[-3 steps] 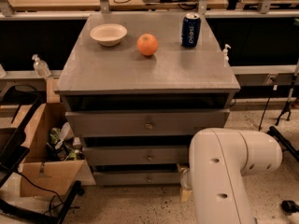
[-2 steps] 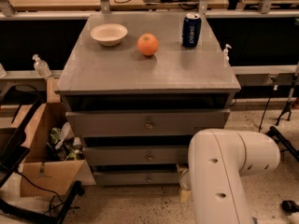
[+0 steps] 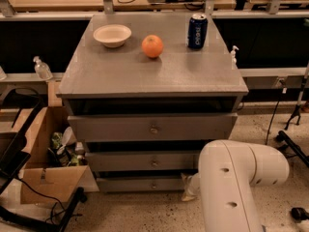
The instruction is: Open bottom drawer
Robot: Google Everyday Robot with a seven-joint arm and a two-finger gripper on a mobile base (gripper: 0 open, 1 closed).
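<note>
The grey cabinet (image 3: 154, 76) has three drawers. The bottom drawer (image 3: 140, 183) is the slim front at floor level, with a small round knob (image 3: 153, 183), and it sits pushed in. My white arm (image 3: 236, 187) fills the lower right. Only a pale part of my gripper (image 3: 189, 187) shows past the arm. It is low down by the right end of the bottom drawer and right of the knob. The rest of it is hidden behind the arm.
On the cabinet top stand a white bowl (image 3: 112, 35), an orange (image 3: 152, 46) and a blue can (image 3: 197, 31). An open cardboard box (image 3: 41, 163) with clutter stands on the floor at the left. Black stand legs (image 3: 292, 146) are on the right.
The arm has shifted very slightly. The drawers and the things on top have not moved.
</note>
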